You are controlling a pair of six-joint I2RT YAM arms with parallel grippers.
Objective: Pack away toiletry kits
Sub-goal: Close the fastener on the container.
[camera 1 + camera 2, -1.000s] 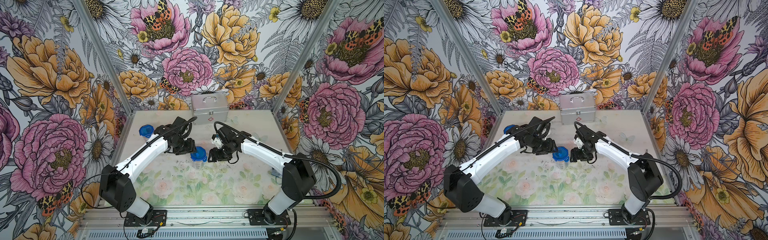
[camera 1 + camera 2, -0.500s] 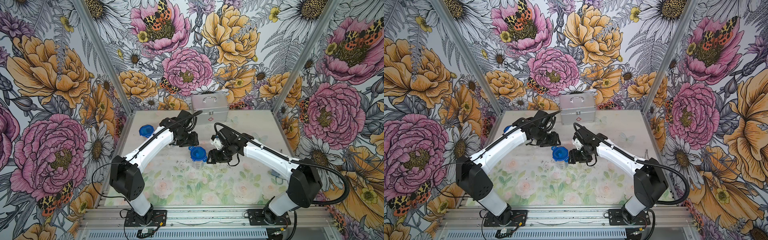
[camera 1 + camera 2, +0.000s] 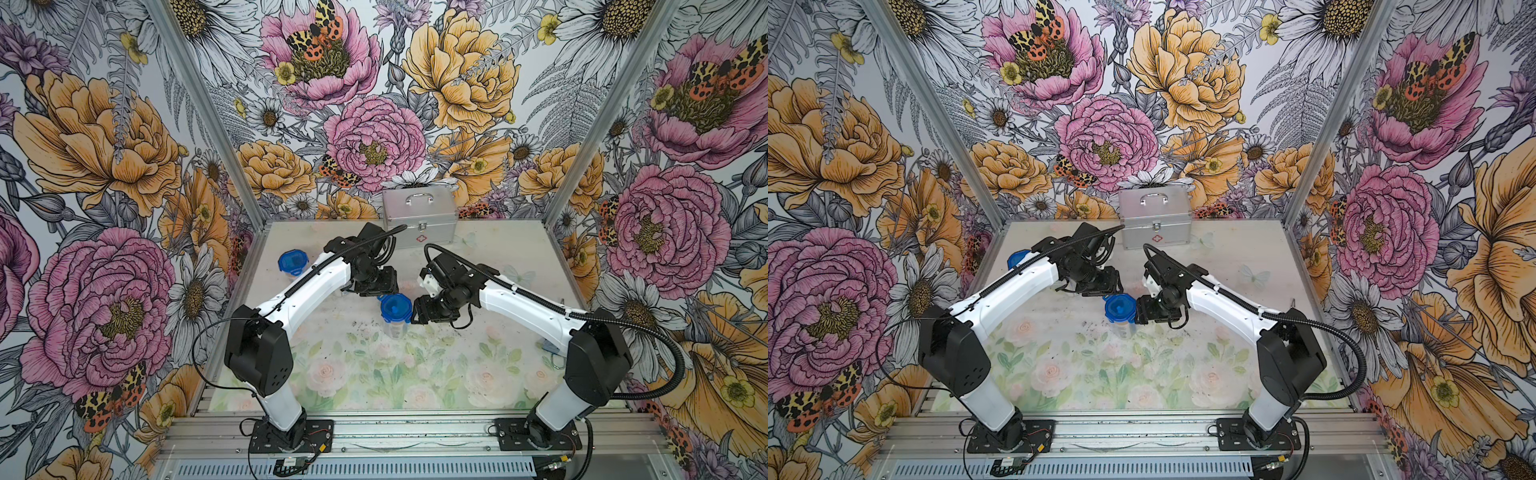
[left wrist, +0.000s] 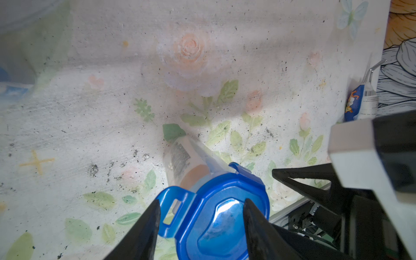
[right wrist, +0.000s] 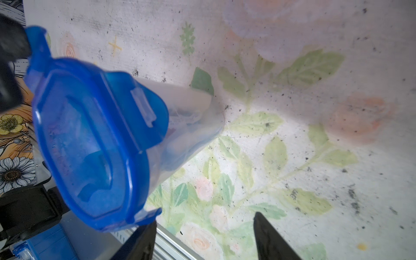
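Walled on three sides in floral wallpaper (image 3: pixel 374 137), pink and orange blooms; cornered by aluminium posts (image 3: pixel 208 112); floored with a pale rose-print tabletop (image 3: pixel 374 374), dark-speckled, evenly lit.

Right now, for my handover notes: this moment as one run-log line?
lidded cup upright mid-table | left gripper open at lid | right gripper open beside lid | second lidded cup far left

Floral table (image 3: pixel 374 374), ctr cup (image 3: pixel 395 308), left cup (image 3: pixel 293 262), metal case (image 3: pixel 419 216) rear

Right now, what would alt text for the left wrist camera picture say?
A clear cup with a blue clip-tab lid stands on the flower-printed table, its lid framed by the left gripper's two spread black fingers.
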